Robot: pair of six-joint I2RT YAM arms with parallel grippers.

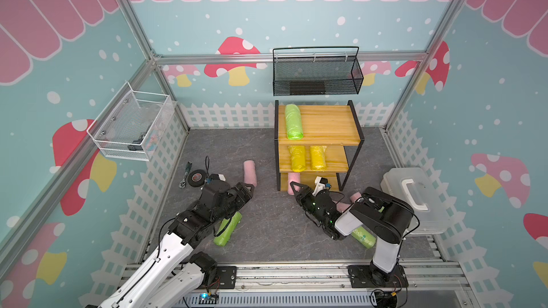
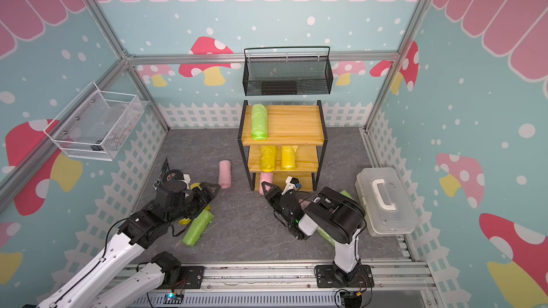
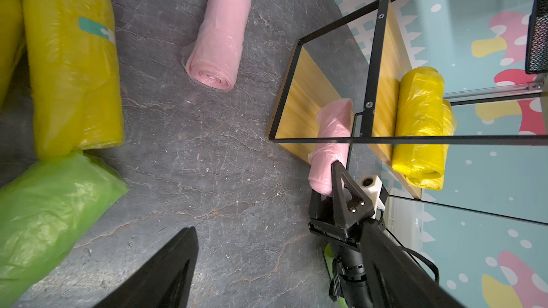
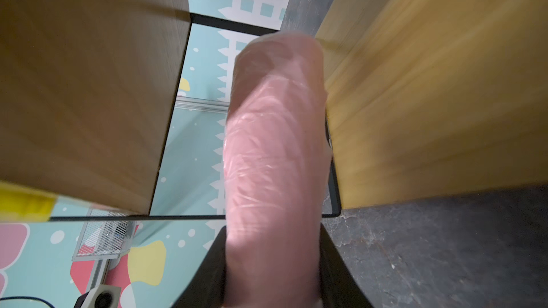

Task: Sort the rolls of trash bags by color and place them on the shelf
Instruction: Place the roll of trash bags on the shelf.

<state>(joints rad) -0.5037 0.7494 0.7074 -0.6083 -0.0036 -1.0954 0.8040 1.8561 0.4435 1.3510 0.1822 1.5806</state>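
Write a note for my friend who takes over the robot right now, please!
Left gripper: open, empty, by the loose pink roll on the floor.
Right gripper: shut on the held pink roll, whose far end is inside the bottom tier of the shelf.
Done: top green roll on the top tier, two shelved yellow rolls on the middle tier.
Left: release the held pink roll, then shelve the loose ones: left green roll and loose yellow rolls under the left arm, right pink roll and right green roll by the right arm.
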